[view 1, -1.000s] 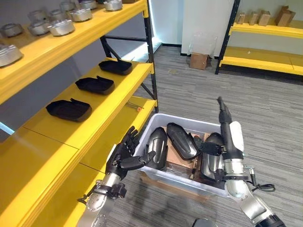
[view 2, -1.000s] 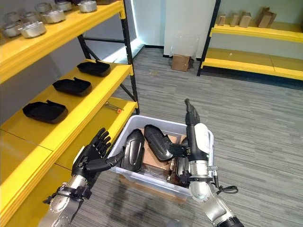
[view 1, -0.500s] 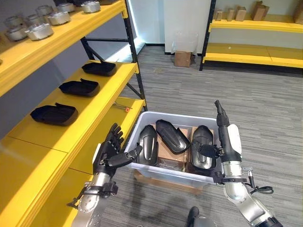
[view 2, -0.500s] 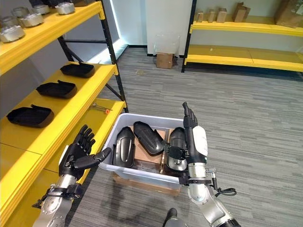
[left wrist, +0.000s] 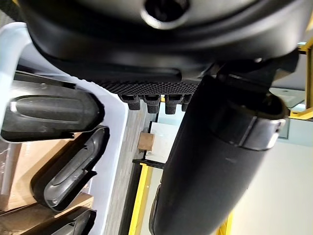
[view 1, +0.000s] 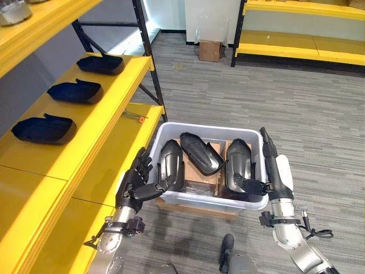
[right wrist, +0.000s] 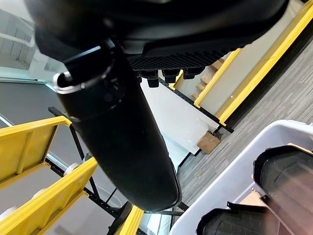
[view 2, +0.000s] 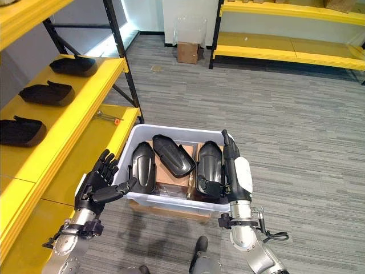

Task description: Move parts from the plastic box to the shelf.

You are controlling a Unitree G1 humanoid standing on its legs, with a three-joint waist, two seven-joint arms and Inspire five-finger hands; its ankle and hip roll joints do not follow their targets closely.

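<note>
A pale plastic box [view 1: 206, 128] stands on the floor in front of me. It holds three black moulded parts: one at the left [view 1: 171, 165], one in the middle [view 1: 201, 153] and one at the right [view 1: 238, 164]. My left hand [view 1: 134, 185] is open at the box's left outer wall, its thumb pointing at the rim. My right hand [view 1: 272, 165] is open at the right wall, fingers straight forward, thumb reaching over the rim by the right part. Three more black parts [view 1: 44, 129] lie on the yellow shelf [view 1: 108, 123] to the left.
The plastic box rests on a flat cardboard box [view 1: 194, 206]. A small orange-tipped tool [view 1: 134, 116] lies on the lower shelf board. A cardboard box [view 1: 210, 50] and another yellow shelf [view 1: 296, 43] stand at the back, across grey floor.
The camera has tipped downward and shifted, so the shelves slid up and left in the picture. Both hands stay open at the box's two sides; the parts lie as before.
</note>
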